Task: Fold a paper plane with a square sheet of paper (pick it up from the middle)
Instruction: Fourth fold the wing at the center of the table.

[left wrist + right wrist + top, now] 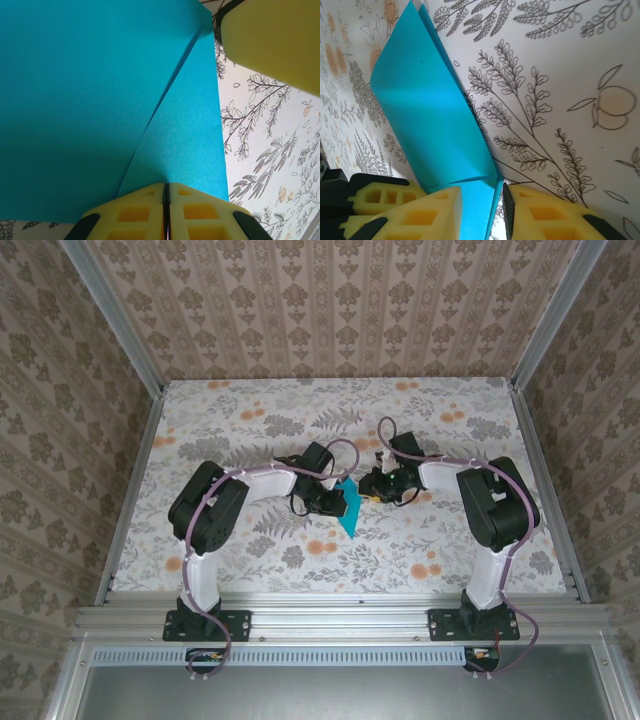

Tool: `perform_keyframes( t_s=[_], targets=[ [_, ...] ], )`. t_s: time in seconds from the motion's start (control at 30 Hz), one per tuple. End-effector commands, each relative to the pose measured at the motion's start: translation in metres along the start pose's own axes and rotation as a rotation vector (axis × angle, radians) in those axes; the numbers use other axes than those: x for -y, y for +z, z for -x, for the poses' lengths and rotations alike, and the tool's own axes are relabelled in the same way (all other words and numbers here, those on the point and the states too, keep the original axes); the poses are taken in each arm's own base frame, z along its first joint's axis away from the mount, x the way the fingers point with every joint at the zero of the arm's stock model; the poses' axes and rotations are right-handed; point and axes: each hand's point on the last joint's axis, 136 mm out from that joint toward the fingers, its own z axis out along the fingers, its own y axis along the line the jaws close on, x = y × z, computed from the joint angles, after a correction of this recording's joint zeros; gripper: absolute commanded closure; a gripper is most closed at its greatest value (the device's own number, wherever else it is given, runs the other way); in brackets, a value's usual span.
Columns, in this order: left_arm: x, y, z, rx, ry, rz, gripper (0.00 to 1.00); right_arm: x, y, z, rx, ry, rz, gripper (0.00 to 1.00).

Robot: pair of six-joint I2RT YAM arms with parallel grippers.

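Square sheet of paper [348, 508], folded, pinched in left fingers [135, 215], edge between parted right fingers [545, 215].

Above the left claw [166, 192], the square sheet of paper [90, 100] is cut off by the top and left picture edges.

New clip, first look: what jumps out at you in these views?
The bright teal sheet of paper, partly folded, stands out at the middle of the floral table. The left gripper is pinched shut on its edge, while the right gripper straddles another edge with its jaws apart.
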Motion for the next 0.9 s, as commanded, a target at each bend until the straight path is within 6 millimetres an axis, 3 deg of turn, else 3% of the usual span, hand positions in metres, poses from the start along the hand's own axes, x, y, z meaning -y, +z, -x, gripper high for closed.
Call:
perform_keyframes(
  t_s=[0.0,0.43,0.87],
  targets=[
    [-0.052,0.015,-0.035,-0.118,-0.066,0.162,0.90,-0.009,0.003,-0.002,-0.029,-0.020,0.033,0.70],
    [-0.052,0.014,-0.035,-0.118,-0.069,0.154,0.89,-0.015,0.005,-0.005,-0.041,-0.009,0.086,0.71],
    [-0.053,0.013,-0.035,-0.122,-0.071,0.152,0.89,0.007,0.002,0.003,-0.004,-0.023,-0.070,0.70]
  ],
)
